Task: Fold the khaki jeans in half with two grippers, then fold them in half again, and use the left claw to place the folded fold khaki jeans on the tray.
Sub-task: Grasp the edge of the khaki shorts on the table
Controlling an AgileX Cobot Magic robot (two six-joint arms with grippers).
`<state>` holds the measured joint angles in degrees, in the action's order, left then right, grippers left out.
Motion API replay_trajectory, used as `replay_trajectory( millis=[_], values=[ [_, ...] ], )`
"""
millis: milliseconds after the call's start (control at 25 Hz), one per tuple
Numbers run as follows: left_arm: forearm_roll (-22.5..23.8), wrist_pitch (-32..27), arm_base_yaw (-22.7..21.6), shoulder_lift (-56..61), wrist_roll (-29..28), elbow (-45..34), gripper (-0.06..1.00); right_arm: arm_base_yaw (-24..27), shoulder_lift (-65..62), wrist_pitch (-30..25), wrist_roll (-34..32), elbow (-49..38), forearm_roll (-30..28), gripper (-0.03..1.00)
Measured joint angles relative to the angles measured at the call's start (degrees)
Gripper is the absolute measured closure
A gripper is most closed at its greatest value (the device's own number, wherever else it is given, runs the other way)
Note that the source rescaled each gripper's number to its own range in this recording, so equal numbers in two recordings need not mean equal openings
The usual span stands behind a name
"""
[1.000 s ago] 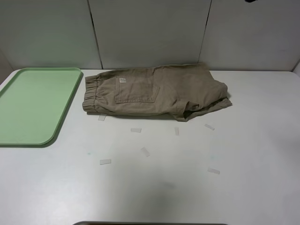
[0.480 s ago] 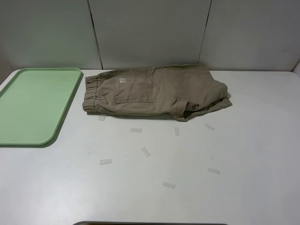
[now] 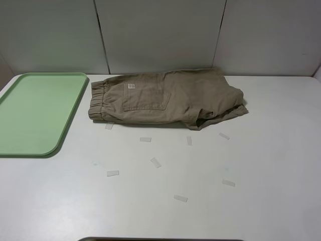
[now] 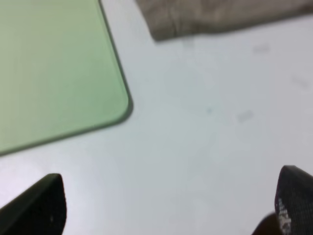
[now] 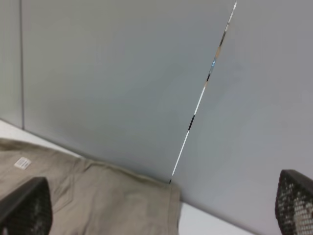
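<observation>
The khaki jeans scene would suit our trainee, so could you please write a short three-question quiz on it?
1. True or false: the khaki jeans lie on the tray.
2. In the exterior high view, the tray lies to which side of the jeans? A left, B right, C in front.
3. Fill in: the left gripper and the right gripper are both ____.
Key: 1 false; 2 A; 3 open.
</observation>
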<state>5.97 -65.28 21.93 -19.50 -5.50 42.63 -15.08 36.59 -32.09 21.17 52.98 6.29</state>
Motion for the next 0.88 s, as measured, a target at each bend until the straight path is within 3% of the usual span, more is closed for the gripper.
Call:
replay_trajectory(
  millis=[280,440,640,880],
  values=[
    [-6.0,5.5,0.0,2.7,3.5,-5.5,0.10,0.0,-3.0,-3.5,-2.0,0.0,0.1,-0.03],
    [-6.7,8.1,0.0,9.2,3.6,-9.1,0.10,0.0,-4.5,-4.8,-2.0,0.0,1.4,-0.03],
    [-6.8,8.4,0.0,18.4,3.6,-10.4,0.10,0.0,-4.6,-6.4,-2.1,0.0,3.2,-0.03],
    [-7.5,6.3,0.0,19.8,5.1,-11.6,0.10,0.0,-4.6,-6.6,-2.1,0.0,5.2,-0.03]
  ],
)
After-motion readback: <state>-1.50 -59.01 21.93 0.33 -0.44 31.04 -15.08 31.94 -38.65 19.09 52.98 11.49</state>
